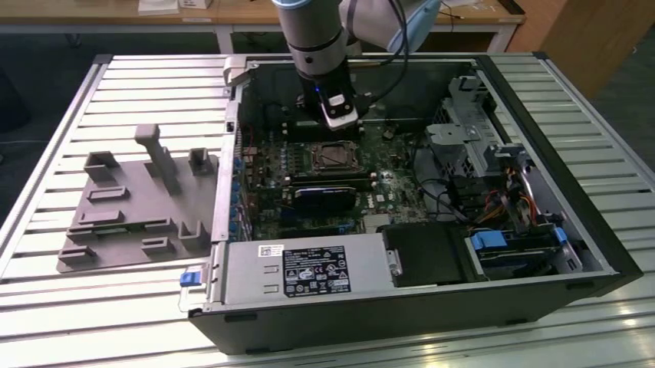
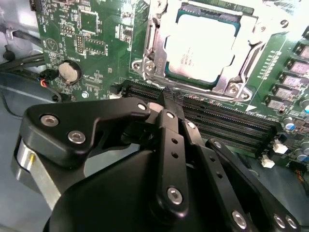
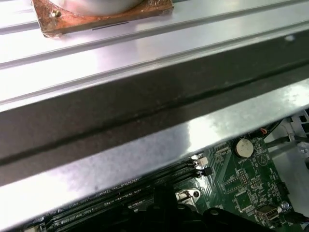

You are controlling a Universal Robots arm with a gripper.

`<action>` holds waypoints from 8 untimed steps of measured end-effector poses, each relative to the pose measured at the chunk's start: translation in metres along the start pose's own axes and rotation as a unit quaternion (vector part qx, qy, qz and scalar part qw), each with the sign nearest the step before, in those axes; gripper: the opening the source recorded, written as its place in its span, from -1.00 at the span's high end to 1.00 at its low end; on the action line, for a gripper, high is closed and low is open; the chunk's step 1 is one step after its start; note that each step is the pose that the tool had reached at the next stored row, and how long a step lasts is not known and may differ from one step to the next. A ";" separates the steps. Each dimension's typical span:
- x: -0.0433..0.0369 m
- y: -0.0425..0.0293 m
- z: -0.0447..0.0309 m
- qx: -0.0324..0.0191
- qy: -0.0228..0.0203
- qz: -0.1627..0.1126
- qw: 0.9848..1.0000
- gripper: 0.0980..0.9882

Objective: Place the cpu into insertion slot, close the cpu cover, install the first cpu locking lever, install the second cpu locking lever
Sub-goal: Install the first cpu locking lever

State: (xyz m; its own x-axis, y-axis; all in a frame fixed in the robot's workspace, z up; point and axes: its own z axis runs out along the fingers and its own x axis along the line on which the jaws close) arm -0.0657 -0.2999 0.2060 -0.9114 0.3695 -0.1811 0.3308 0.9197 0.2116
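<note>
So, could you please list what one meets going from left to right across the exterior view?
Grey fixture plate on the slatted table → blue latch → cpu under its cpu cover, with the gripper above → blue drive caddy → the case's right wall.

Silver-topped cpu (image 2: 200,46) flat in insertion slot (image 2: 159,36), cpu cover (image 2: 248,55) apparently closed over it
</note>
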 end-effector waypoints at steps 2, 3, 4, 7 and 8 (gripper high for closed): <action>-0.0008 0.0003 0.0003 0.010 0.002 -0.002 1.000 0.99; -0.0014 0.0005 0.0005 0.016 0.003 -0.002 1.000 0.99; -0.0021 0.0007 0.0006 0.022 0.005 -0.003 1.000 0.99; -0.0041 0.0009 0.0011 0.042 0.008 -0.006 0.999 0.99; -0.0046 0.0008 0.0012 0.047 0.008 -0.007 0.999 0.99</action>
State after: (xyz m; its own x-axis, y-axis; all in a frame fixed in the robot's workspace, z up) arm -0.0609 -0.3007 0.2059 -0.9198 0.3549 -0.1673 0.3388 0.9335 0.1176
